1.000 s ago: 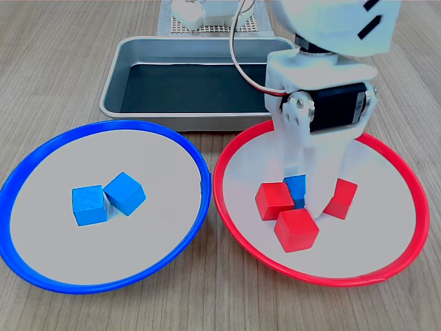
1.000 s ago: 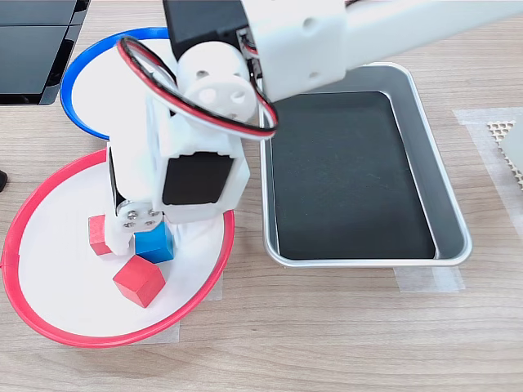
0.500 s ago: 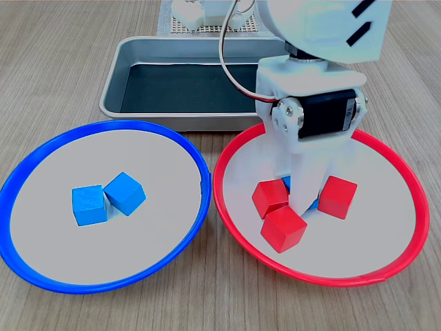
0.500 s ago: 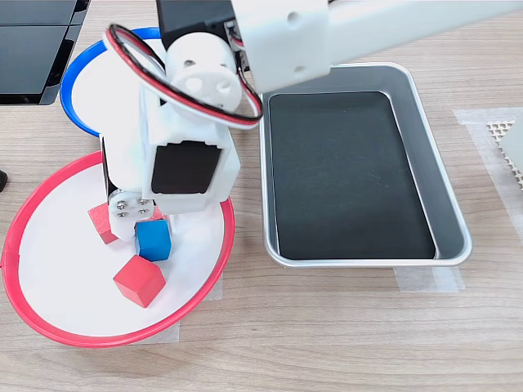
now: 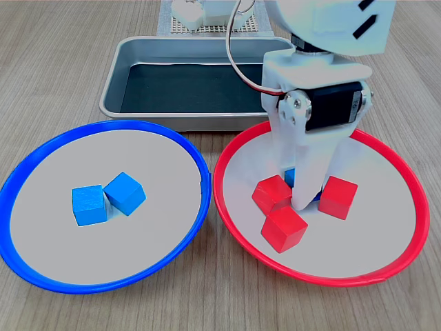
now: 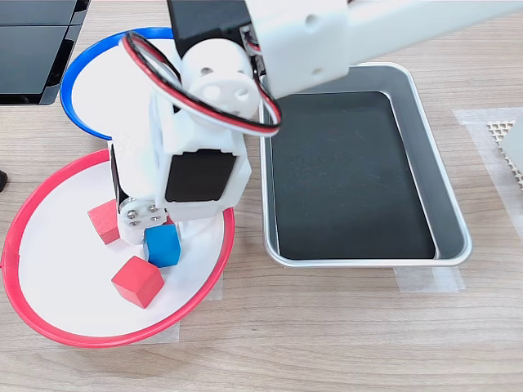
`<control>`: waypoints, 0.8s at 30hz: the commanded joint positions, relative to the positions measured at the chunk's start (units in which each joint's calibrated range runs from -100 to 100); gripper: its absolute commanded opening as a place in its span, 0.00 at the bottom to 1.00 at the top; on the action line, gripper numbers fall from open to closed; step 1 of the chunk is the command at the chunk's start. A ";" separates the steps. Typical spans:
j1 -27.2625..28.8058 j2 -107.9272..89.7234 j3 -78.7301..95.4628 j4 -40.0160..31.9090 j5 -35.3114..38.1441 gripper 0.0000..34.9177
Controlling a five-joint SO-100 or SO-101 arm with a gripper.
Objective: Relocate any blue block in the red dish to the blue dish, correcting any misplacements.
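blue block (image 6: 163, 245) is sitting inside the red dish (image 6: 24, 310), and in the second exterior view the gripper (image 6: 155, 237) is reaching down onto it from above, its white fingers pressing on the cube's far edge. whether the jaws are actually clamping the cube or only touching it cannot be told, since the arm's body is hiding them. in the first exterior view only a sliver of the blue block (image 5: 290, 176) is showing behind the gripper (image 5: 303, 196), near the middle of the red dish (image 5: 406, 255). three red cubes are lying around it there: one just to the left (image 5: 272, 193), one nearer the camera (image 5: 284, 228), one to the right (image 5: 337, 196). the blue dish (image 5: 41, 272) is sitting at the first exterior view's left, holding two blue cubes (image 5: 107, 198) that are touching each other. a metal tray (image 5: 114, 83) is lying beyond both dishes.
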 commanded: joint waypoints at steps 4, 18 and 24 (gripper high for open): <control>-1.62 -5.49 0.35 -0.91 -0.93 0.00; -1.43 -14.10 0.08 -3.56 -2.10 0.00; 3.74 -19.99 4.09 -5.87 -1.37 0.00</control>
